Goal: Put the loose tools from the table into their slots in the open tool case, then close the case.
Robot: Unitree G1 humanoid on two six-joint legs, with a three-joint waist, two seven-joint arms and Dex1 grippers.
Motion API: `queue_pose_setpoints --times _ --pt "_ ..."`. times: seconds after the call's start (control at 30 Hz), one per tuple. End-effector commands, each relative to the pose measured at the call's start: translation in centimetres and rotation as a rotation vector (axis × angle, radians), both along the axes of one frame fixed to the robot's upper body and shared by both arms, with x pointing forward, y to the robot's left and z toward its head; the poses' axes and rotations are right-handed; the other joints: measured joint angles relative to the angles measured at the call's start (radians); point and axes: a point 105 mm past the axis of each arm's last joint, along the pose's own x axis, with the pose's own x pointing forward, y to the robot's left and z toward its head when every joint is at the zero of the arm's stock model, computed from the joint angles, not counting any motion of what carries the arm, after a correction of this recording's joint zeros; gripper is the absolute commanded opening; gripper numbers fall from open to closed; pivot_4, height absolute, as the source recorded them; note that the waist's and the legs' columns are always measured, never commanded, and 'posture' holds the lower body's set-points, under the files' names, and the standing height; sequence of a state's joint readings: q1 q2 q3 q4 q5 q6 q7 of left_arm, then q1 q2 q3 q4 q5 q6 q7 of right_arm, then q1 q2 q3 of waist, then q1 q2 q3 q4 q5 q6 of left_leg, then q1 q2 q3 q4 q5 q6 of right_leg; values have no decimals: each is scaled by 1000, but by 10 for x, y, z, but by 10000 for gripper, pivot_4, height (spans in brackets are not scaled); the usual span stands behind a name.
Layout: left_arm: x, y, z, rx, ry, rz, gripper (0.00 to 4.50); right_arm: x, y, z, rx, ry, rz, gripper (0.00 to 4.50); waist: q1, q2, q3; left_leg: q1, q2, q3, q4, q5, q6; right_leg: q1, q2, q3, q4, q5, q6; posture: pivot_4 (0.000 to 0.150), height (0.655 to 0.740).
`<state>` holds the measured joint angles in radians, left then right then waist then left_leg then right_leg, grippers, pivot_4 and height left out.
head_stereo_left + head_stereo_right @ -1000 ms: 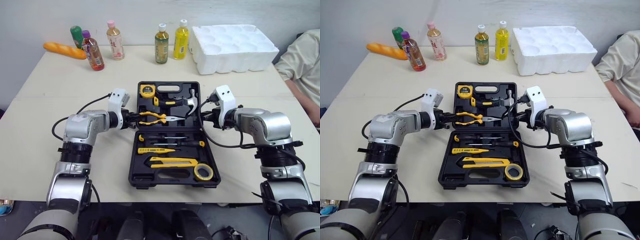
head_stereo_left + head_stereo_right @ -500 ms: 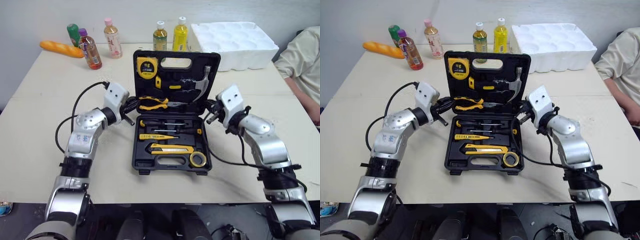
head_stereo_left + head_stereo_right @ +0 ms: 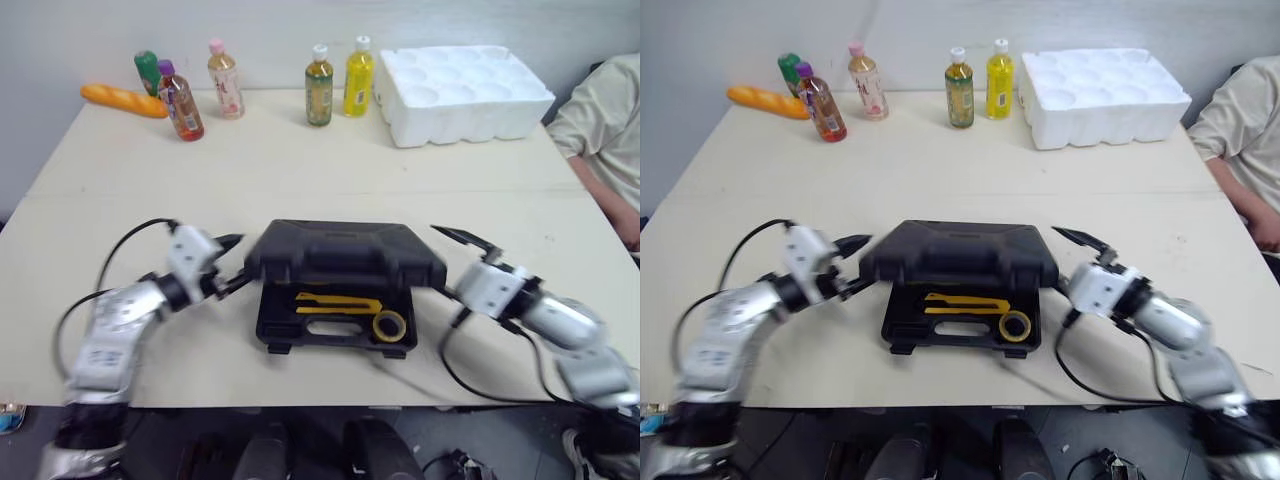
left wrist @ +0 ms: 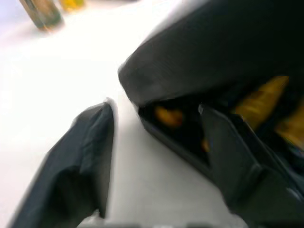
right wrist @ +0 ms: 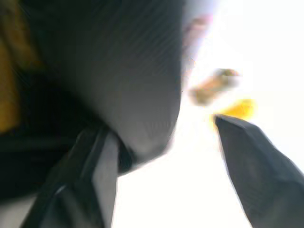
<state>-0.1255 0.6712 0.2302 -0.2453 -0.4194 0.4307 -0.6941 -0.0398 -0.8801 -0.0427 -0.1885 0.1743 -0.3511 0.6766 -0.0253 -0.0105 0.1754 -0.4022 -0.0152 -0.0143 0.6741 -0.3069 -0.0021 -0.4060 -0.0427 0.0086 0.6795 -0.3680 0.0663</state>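
Note:
The black tool case [image 3: 345,255] lies mid-table with its lid tipped down almost onto the base, leaving a gap at the front. A yellow utility knife [image 3: 335,301] and a yellow tape roll [image 3: 388,325] show in that gap. My left gripper [image 3: 233,262] is open at the case's left corner, its fingers [image 4: 88,161] spread beside the lid's edge [image 4: 213,52]. My right gripper [image 3: 455,265] is open at the case's right side, with one finger [image 5: 251,156] at the lid's front corner and the other out over the table. Neither gripper holds anything.
Several drink bottles [image 3: 319,72] and a bread loaf [image 3: 127,100] stand along the table's far edge. A white foam tray [image 3: 465,92] sits at the far right. A person's sleeve [image 3: 605,120] is at the right edge.
The lid has swung from upright down over the base. Both grippers have opened, let go of the lid and risen a little, staying beside the case sides.

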Motion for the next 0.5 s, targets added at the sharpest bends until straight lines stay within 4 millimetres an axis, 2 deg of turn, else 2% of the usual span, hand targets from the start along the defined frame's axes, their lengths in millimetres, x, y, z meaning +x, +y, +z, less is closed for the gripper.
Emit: queue_pose_setpoints --times 0.03,0.07,0.13,0.23,0.33,0.5 --pt "-41 36 18 -107 198 -51 39414 -36 -21 30 43 249 56 30909 -1 1 1 3 0 -1 0 -1 1 5 0 -1 -3 0 0 1500 7400" --pt "-51 46 19 -122 264 -57 39414 -43 -30 30 71 360 32 30909 -2 -1 2 10 0 -1 -3 -2 3 12 0 -1 -5 0 0 1500 7400" --pt "-60 64 27 -154 314 -37 39414 -52 -42 34 156 517 -1 30909 -1 -2 4 34 0 -4 -13 -6 10 37 -1 -3 -21 -1 -1 1500 7400" --pt "-67 95 36 -158 349 7 39414 -65 -65 38 258 720 -46 30909 1 -3 4 51 1 -4 -20 -11 10 55 -3 -4 -29 -3 -5 1500 7400" --pt "-70 118 29 -21 366 49 39414 -68 -78 46 321 768 -80 30909 2 -2 4 50 1 -3 -27 -11 10 52 -4 -4 -34 -3 -5 1500 7400" --pt "-63 122 30 46 331 35 39414 -66 -85 51 311 751 -104 30909 0 -1 5 42 1 -3 -29 -12 10 44 -4 -5 -36 -3 -5 1500 7400"
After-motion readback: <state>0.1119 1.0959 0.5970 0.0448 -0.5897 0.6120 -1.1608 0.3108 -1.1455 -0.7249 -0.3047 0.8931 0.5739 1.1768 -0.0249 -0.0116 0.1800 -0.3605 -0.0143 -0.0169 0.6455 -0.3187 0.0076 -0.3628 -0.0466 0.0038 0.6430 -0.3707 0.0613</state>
